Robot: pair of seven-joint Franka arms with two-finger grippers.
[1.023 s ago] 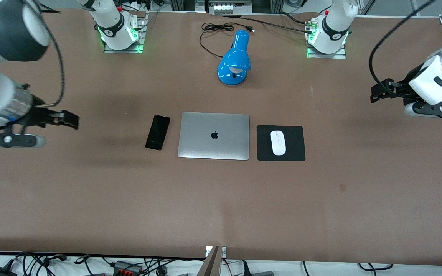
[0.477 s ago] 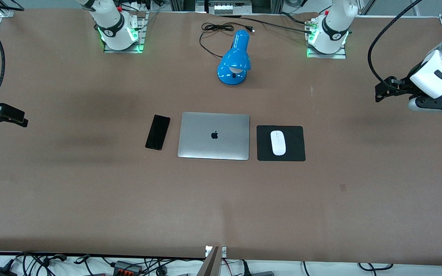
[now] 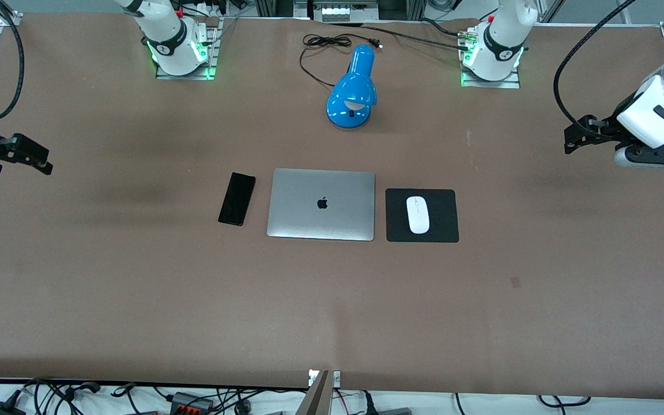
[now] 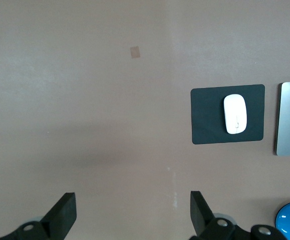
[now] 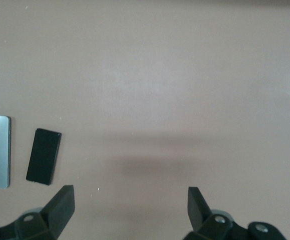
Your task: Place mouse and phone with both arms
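The white mouse (image 3: 418, 214) lies on a black square pad (image 3: 446, 227) beside the closed silver laptop (image 3: 321, 204), toward the left arm's end; it also shows in the left wrist view (image 4: 235, 114). The black phone (image 3: 237, 198) lies flat on the table beside the laptop, toward the right arm's end, and shows in the right wrist view (image 5: 43, 156). My left gripper (image 3: 572, 143) is open and empty, up over bare table at the left arm's end (image 4: 132, 210). My right gripper (image 3: 37, 161) is open and empty, up over the table's right-arm end (image 5: 129, 206).
A blue desk lamp (image 3: 353, 92) with a black cord (image 3: 323, 43) lies farther from the front camera than the laptop. The two arm bases (image 3: 179, 49) (image 3: 490, 55) stand at the table's back edge. The table (image 3: 332, 311) is brown.
My right gripper has swung away from the phone toward the table's right-arm end and then risen slightly. My left gripper has drawn back a little. Mouse and phone have not moved.
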